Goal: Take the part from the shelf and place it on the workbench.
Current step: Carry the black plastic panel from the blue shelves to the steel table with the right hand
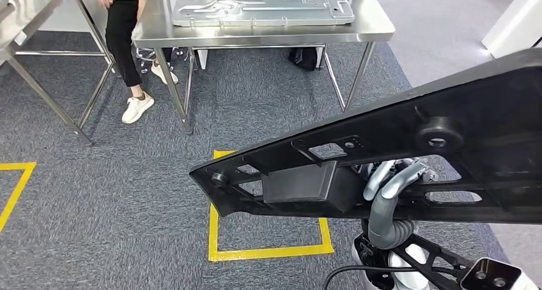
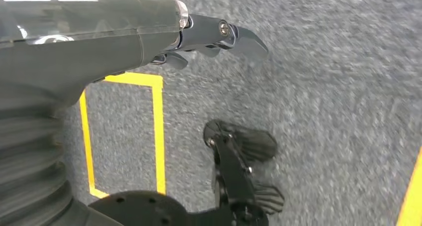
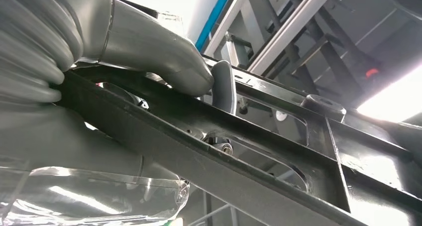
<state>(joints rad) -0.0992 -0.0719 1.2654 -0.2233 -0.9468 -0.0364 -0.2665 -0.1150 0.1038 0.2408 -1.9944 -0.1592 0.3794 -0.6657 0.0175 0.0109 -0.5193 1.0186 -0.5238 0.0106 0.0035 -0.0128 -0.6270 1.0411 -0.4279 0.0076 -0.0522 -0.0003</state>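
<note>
Right hand [image 1: 395, 181] grasping black part [image 1: 358, 168] from beneath, carried above carpet; long axis runs 8-to-2 o'clock. Workbench [image 1: 358, 31] lies at 12 o'clock, well apart. Left hand [image 2: 219, 37] hangs released, holding nothing.

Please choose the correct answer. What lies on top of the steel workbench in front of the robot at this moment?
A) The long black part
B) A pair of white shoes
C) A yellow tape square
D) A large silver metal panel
D: the head view shows a large silver metal panel lying flat on the steel workbench, while the long black part is in the grip of the right hand, away from the bench.
</note>
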